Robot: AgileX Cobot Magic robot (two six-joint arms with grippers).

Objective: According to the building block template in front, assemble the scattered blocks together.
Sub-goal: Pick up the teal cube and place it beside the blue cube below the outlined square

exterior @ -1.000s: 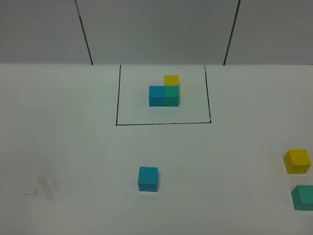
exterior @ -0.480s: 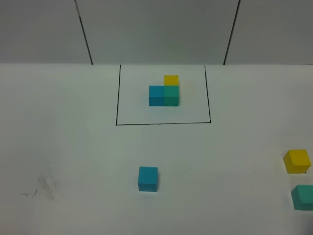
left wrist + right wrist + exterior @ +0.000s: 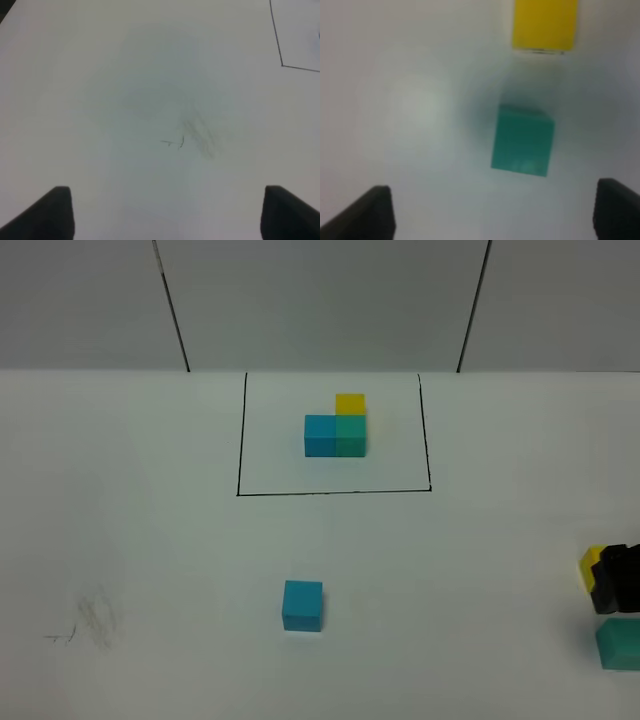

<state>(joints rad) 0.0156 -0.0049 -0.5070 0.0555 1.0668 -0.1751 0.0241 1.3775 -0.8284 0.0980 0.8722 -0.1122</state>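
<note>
Cubes ahead of right claw: teal cube nearest, untouched; yellow cube beyond it. Claw state: right claw spread wide; left claw spread wide, above smudged table.

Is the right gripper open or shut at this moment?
Open. In the right wrist view the right gripper has its two fingertips far apart, with nothing between them; the teal cube lies ahead, untouched.

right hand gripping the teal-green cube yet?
No. The matte teal-green cube sits free on the white table, ahead of the right hand, whose fingers are spread wide and touch nothing.
</note>
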